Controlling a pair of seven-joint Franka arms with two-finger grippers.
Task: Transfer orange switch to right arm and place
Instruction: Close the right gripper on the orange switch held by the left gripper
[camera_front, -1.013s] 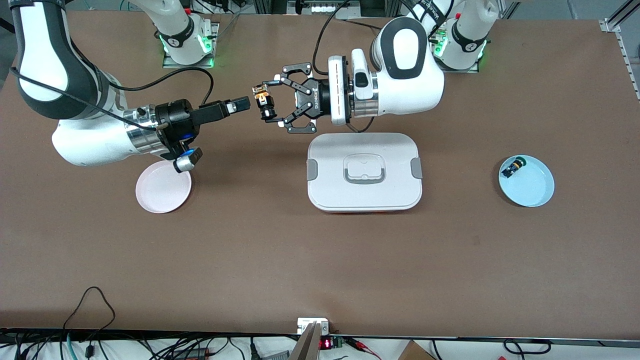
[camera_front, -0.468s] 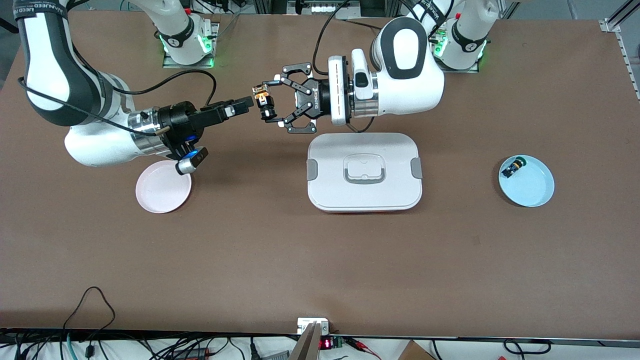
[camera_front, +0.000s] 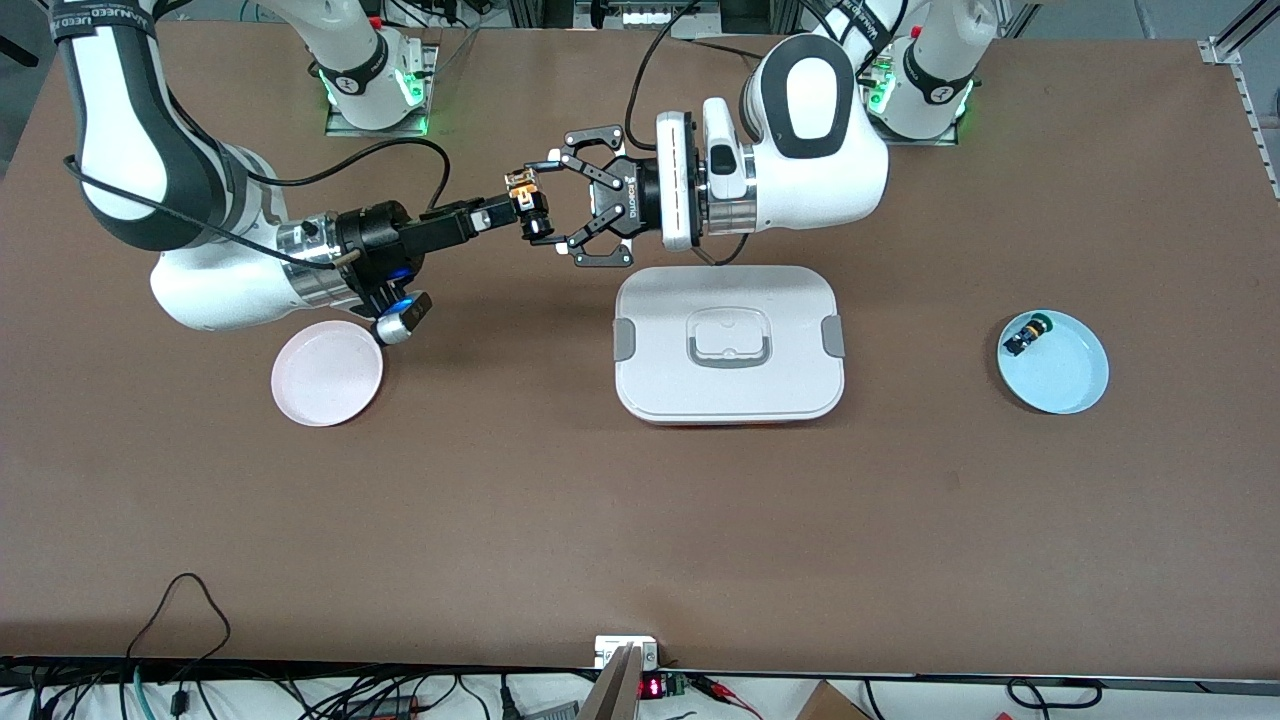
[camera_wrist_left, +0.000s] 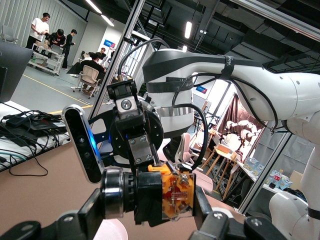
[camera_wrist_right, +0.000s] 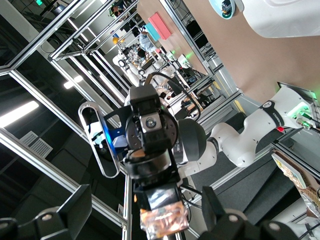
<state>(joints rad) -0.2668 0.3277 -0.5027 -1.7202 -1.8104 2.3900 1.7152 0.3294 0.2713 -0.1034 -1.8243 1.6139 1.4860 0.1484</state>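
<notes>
The orange switch (camera_front: 530, 208), black-bodied with an orange and brass end, hangs in the air over bare table near a corner of the white container. My left gripper (camera_front: 538, 203) is shut on it, one claw finger on each end (camera_wrist_left: 150, 210). My right gripper (camera_front: 505, 212) has its slim fingers level with the switch, their tips reaching it. In the right wrist view the switch (camera_wrist_right: 162, 212) sits between the right gripper's (camera_wrist_right: 150, 210) two fingers, which stand wide apart with a gap on each side. In the left wrist view the switch (camera_wrist_left: 170, 195) shows close up.
A white lidded container (camera_front: 730, 345) lies on the table under the left arm. A pink plate (camera_front: 327, 385) lies under the right arm's wrist. At the left arm's end of the table, a blue plate (camera_front: 1065, 375) holds a small green-capped switch (camera_front: 1025, 333).
The right arm has moved toward the left gripper, bringing its fingers from a short way off up to the switch. The left arm and switch have stayed still.
</notes>
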